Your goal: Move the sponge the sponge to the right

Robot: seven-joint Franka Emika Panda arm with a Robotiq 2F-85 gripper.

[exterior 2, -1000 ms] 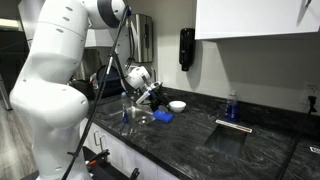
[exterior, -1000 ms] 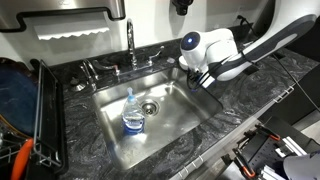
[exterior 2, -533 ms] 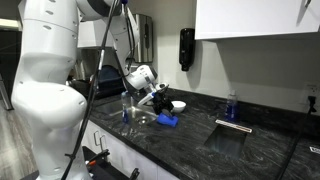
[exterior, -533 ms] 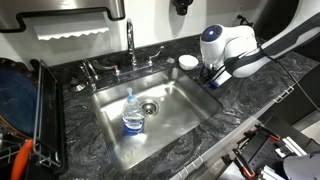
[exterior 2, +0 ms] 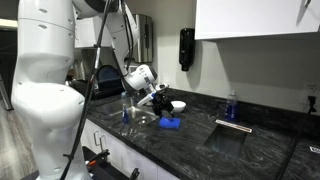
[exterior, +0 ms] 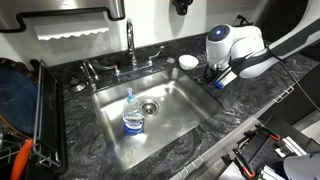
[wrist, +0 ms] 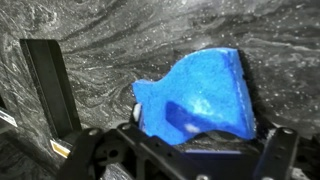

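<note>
**Sponge on the counter, gripper open above it**

The dark marbled counter (exterior: 232, 112) ran around the steel sink (exterior: 105, 135), and my arm (exterior: 268, 48) reached in over the counter beside the basin. A clear bottle (exterior: 132, 113) stood upright in the sink near the drain. In an exterior view the gripper (exterior 2: 160, 101) hung just above the sponge (exterior 2: 170, 123), which lay flat on the counter near a white bowl (exterior 2: 177, 105). In the wrist view, the two fingers stood close to the blue block, one on each side. I judged the jaws spread, not clamped.
</note>
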